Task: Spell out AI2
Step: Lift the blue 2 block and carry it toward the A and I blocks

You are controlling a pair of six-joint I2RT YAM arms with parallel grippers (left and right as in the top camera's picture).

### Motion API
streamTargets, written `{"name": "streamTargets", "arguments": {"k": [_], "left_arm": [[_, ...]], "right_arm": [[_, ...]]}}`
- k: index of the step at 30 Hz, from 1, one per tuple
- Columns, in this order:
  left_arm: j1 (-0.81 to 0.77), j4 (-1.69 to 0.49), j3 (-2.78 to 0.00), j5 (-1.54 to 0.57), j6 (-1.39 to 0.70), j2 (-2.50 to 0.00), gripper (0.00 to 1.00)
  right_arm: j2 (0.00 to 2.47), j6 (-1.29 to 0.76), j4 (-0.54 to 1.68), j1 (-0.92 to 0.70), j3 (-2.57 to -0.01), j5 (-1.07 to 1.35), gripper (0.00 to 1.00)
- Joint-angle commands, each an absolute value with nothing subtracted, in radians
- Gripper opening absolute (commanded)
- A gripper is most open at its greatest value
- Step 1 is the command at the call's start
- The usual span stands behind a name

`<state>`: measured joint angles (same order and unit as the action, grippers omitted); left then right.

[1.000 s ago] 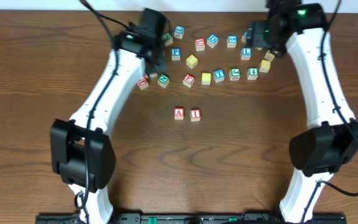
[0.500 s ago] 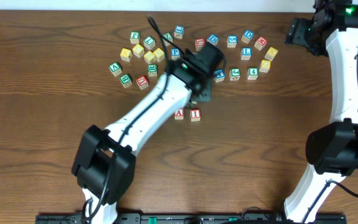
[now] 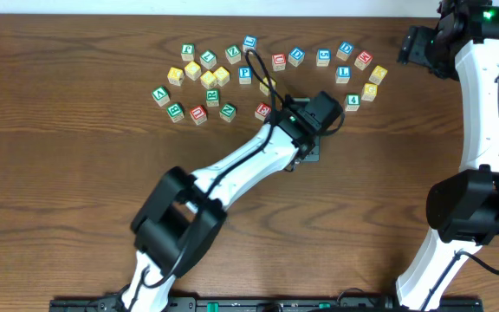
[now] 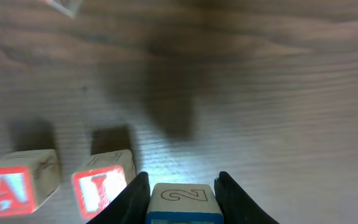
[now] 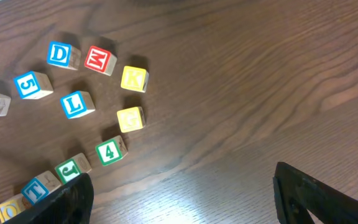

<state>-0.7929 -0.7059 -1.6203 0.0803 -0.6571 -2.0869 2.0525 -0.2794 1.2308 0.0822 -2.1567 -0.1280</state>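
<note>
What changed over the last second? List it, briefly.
The left gripper swung from the back-left blocks forward and right, bringing the 2 block it clamps next to the I block. The right gripper, open, pulled back to the far-right corner. The A block and I block lie side by side as before; the scattered blocks look unmoved.

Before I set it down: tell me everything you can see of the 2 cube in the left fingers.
The 2 cube is a small block of pale wood. One face shows an outlined 2; the nearer face has a blue border, cut off by the frame edge. It sits square, clamped on both sides by the dark fingers of the left gripper. It is just right of the I cube, apart from it. It is held clear of the table.
</note>
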Motion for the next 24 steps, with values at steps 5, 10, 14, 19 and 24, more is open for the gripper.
{"name": "streamTargets", "arguments": {"k": [5, 10, 14, 19, 24], "left_arm": [[-0.791, -0.688, -1.607, 0.086, -0.713, -2.14, 0.32], [-0.791, -0.648, -1.607, 0.086, -0.714, -2.172, 0.32], [-0.791, -0.641, -1.607, 0.086, -0.72, -2.194, 0.32], [-0.791, -0.64, -1.607, 0.086, -0.72, -2.202, 0.4], [-0.791, -0.629, -1.607, 0.086, -0.72, -2.202, 0.41]], "right_arm": [[2.048, -0.272, 1.231, 0.081, -2.15, -0.124, 0.88], [2.048, -0.272, 1.231, 0.081, -2.15, -0.121, 0.88], [2.048, -0.272, 1.231, 0.081, -2.15, -0.121, 0.88], [2.048, -0.272, 1.231, 0.081, -2.15, -0.121, 0.88], [2.048, -0.272, 1.231, 0.081, -2.15, -0.121, 0.88]]}}
